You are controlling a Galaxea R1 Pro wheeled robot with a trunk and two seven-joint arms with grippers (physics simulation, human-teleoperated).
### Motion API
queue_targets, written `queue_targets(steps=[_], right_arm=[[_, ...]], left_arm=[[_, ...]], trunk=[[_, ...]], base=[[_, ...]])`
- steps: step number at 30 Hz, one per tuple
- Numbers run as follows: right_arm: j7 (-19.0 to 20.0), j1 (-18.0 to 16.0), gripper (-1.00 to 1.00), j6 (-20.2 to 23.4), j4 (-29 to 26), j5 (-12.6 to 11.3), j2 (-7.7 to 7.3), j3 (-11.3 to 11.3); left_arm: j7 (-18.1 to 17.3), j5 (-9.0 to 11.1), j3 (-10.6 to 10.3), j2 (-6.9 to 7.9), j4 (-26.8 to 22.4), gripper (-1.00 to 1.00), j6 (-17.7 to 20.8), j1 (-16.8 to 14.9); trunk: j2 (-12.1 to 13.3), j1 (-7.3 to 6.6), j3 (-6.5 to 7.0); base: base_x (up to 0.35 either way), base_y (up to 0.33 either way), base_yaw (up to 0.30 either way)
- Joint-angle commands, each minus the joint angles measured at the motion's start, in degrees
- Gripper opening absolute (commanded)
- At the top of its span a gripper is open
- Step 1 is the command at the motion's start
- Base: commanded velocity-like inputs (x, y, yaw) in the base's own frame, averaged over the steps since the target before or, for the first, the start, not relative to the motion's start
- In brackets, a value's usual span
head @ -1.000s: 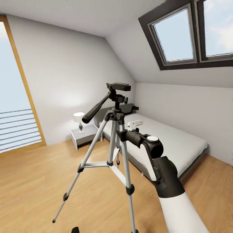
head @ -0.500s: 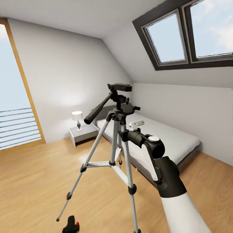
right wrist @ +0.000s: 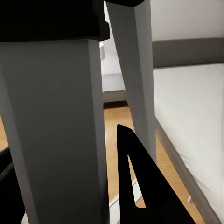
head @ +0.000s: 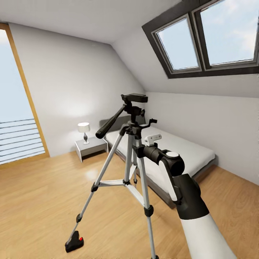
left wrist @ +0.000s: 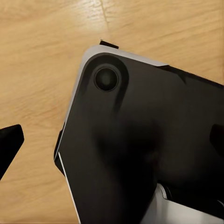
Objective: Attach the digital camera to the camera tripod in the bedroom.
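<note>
The camera tripod (head: 133, 98) stands mid-room on the wood floor, with silver legs and a black pan head whose long handle points left. My right gripper (head: 137, 148) is shut on it just below the leg joint. In the right wrist view a grey tripod leg (right wrist: 60, 130) sits between the dark fingers (right wrist: 140, 191). The digital camera (head: 74, 241), small and black with a red dot, lies on the floor by the tripod's front left foot. My left gripper (left wrist: 114, 135) hangs open over the floor, its fingertips (left wrist: 9, 142) far apart, with a black rounded body behind them.
This is the bedroom. A white bed (head: 180, 151) runs along the right wall behind the tripod. A grey nightstand (head: 91, 145) with a small lamp (head: 83, 127) stands at the back. A glazed door (head: 14, 108) fills the left wall. Skylights (head: 201, 39) sit in the sloped ceiling.
The view has drawn back: bed and nightstand look smaller, while tripod and right arm keep their place in the picture. The digital camera has come into view beside the tripod's foot.
</note>
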Motion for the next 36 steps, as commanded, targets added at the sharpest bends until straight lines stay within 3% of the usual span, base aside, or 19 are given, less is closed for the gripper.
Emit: queue_targets(steps=[1, 11, 25, 36], right_arm=[[0.04, -0.06, -1.00, 0.29, -0.05, -0.30, -0.01, -0.04], [-0.40, -0.07, -1.00, 0.30, 0.42, -0.42, -0.30, -0.04], [-0.70, -0.07, -1.00, -0.33, 5.40, -0.52, -3.49, -0.12], [-1.62, -0.08, -1.00, -0.49, 6.58, -0.52, -4.40, -0.65]], left_arm=[[0.01, -0.03, 0.44, 0.00, -0.07, 1.00, -0.08, 0.01], [0.01, -0.03, 0.44, 0.03, -0.08, 1.00, -0.08, 0.01], [0.01, -0.03, 0.44, 0.04, -0.10, 1.00, -0.08, 0.01], [0.01, -0.03, 0.44, 0.03, -0.09, 1.00, -0.08, 0.01]], trunk=[[-0.08, 0.01, -0.09], [-0.08, 0.01, -0.09], [-0.08, 0.01, -0.09], [-0.08, 0.01, -0.09]], base=[[-0.061, -0.052, 0.000], [-0.019, -0.016, 0.000], [-0.001, -0.001, 0.000], [0.000, 0.000, 0.000]])
